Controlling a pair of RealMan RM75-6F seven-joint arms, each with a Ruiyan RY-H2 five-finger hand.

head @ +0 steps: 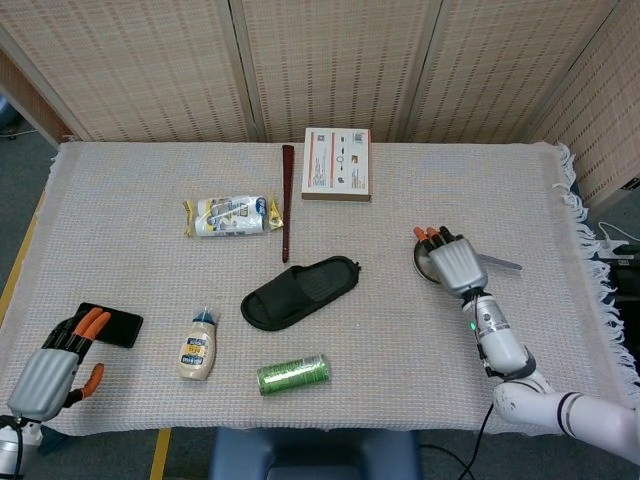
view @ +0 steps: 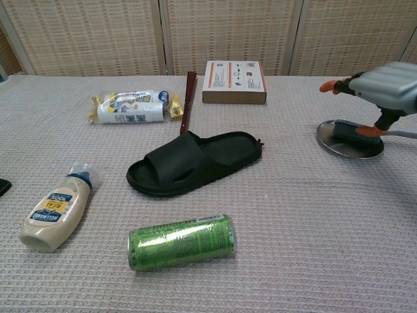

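1. Right now the right robot hand (view: 384, 88) hangs just above a round metal pan (view: 349, 140) at the right side of the worktop (head: 120, 180), fingers spread, gripping nothing.
2. Its thumb (view: 373, 130) appears to touch the thin handle (head: 500, 264) of a brush lying in the pan.
3. Judged from its look, the pan is stiff, fairly light and slippery; the rim seems the best place to take hold.
4. Palm down, the arm reaches in from the near right edge.
5. At the near left corner, the left robot hand (head: 50, 368) rests open beside a black phone (head: 112, 325).
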